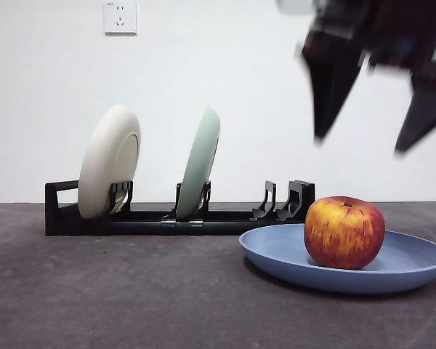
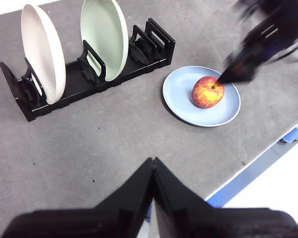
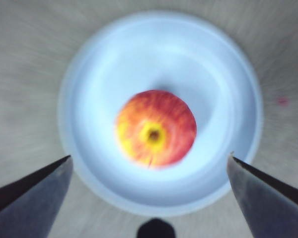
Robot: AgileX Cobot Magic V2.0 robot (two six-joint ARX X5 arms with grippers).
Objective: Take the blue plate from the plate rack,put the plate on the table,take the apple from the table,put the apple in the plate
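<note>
Grey, mottled table [image 1: 116,291] stretched under a white wall, where a socket [image 1: 120,17] showed no lettering I could read. On the table lay the blue plate [image 1: 414,265], flat, just beside the end of the rack [image 1: 203,222]. The apple [image 1: 344,232] sat upright in the plate's middle, stem dimple facing up; I saw no sticker or label on it. My right gripper [image 3: 149,166] hung above the apple, well clear of it, its jaws spread wide and holding nothing, blurred in every view. My left gripper [image 2: 153,163] waited over bare table near the edge, jaws pressed together and empty. Two plates stood on edge in the rack: a cream plate [image 1: 109,160] near one end and a green plate [image 1: 198,163] in a middle slot. The slots nearest the blue plate stood vacant.
</note>
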